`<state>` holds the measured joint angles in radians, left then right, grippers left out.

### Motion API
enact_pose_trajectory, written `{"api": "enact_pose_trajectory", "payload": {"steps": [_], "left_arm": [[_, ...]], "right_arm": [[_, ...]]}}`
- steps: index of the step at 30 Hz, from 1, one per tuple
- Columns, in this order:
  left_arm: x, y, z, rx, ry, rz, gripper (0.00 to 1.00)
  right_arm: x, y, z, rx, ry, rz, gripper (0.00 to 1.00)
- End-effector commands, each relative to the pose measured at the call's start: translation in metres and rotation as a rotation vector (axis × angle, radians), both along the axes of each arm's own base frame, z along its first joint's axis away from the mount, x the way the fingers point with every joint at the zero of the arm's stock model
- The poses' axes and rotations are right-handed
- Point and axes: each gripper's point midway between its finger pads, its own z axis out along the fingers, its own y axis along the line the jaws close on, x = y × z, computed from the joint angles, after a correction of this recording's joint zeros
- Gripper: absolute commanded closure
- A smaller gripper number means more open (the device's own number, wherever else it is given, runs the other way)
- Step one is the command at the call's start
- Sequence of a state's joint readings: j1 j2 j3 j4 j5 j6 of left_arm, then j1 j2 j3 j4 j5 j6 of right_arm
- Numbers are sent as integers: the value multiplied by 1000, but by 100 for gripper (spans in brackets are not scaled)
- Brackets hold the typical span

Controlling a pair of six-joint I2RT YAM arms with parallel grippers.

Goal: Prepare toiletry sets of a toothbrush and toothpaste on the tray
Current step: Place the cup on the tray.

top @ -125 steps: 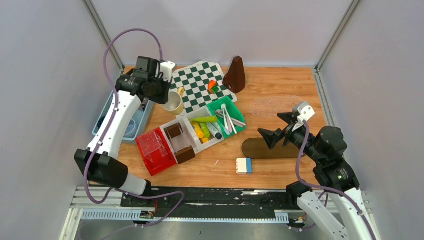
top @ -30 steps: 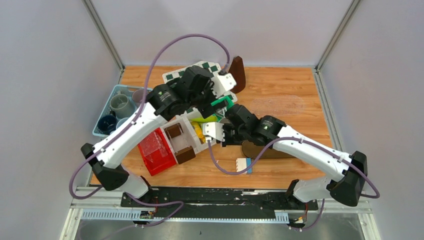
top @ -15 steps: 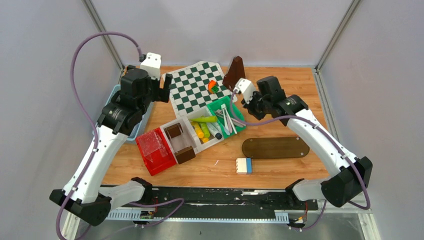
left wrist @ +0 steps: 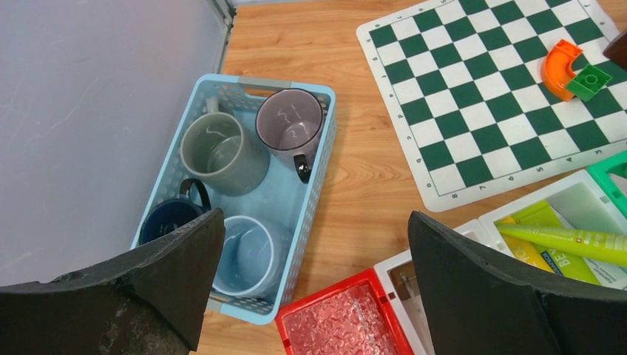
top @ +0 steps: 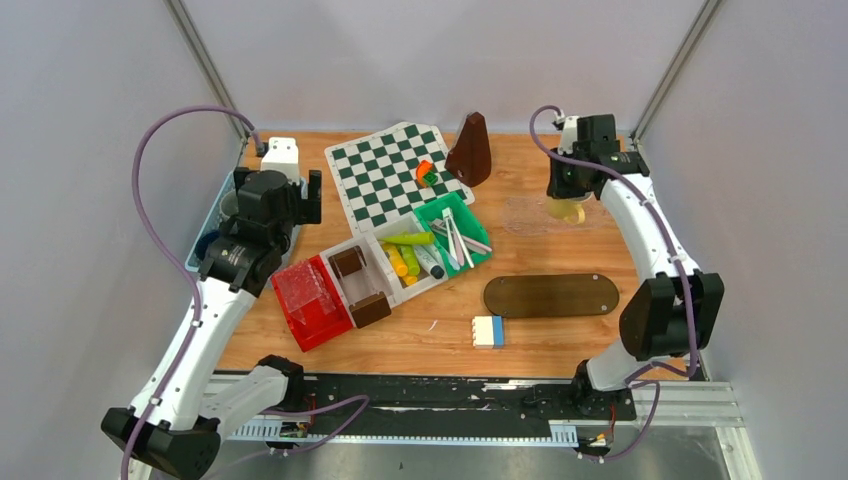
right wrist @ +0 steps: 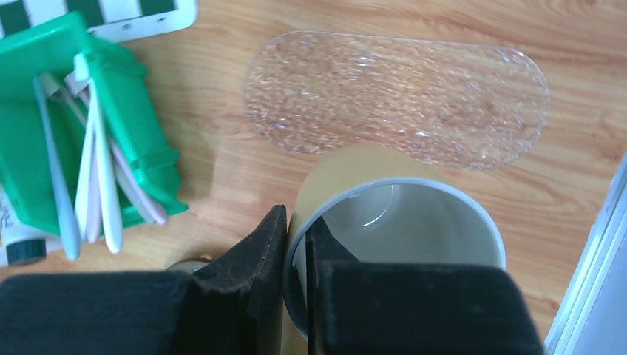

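Standing upright in the light blue perforated basket (left wrist: 318,170) at the table's left edge are four glazed mugs: a grey-green mug (left wrist: 222,151), a grey mug (left wrist: 290,126), a dark blue mug (left wrist: 168,222) and a light blue mug (left wrist: 251,251). The left gripper (left wrist: 314,222) hangs above them, jaws spread wide, holding nothing.

The green bin (right wrist: 140,126) holds a loose bundle of slim whitish toothbrushes (right wrist: 96,177). The white divided bin (top: 372,250) beside it holds yellow tubes (top: 398,262) and a green tube (top: 408,239) in one compartment and brown blocks (top: 348,262) in another.

The right gripper (right wrist: 296,222) is pinched on the wall of the pale yellow mug (right wrist: 399,222) — one finger inside the rim, one outside. This mug is empty and hangs above the clear tray (right wrist: 399,100), at the table's far right.

Only the left wrist view shows the basket's contents in full; overhead, the arm covers most of it. Only the right wrist view shows the tray's pebbled surface and rounded oblong outline — overhead it reads as a faint sheen on the wooden table (top: 540,340).
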<state>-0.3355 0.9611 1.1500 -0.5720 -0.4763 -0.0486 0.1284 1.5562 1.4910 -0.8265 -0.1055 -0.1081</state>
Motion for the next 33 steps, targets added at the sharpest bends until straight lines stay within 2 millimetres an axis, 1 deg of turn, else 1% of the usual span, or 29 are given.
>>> {"api": "enact_pose_trajectory", "payload": {"steps": [1,3,4,5,9,12,14,21,28,33], "left_arm": [[6,7,6,-25,-65,50,0],[5,9,2,-20,-58,54,0],[4,10,3,-18,-63,58,0],[4,11,1,-11,-63,61,0],[2,24,0,26,-70,115,0],[1,31,0,37,-73,148,0],[1,34,0,38,-77,158,0],[3,44,-4,37,-75,188,0],[5,49,-6,31,-71,196,1],[5,52,-7,27,-71,202,1]], "right_arm": [[34,-32,26,62,-79,-174,100],[45,-45,21,75,-66,-230,100],[50,-64,19,77,-61,-274,100],[55,-71,16,81,-55,-288,100],[70,-95,1,80,-24,-316,100],[78,-113,-15,44,4,-323,100],[84,-121,-26,44,25,-328,100],[98,-140,-50,39,61,-328,100],[115,-147,-62,18,67,-328,100],[119,-153,-70,-9,77,-331,100]]}}
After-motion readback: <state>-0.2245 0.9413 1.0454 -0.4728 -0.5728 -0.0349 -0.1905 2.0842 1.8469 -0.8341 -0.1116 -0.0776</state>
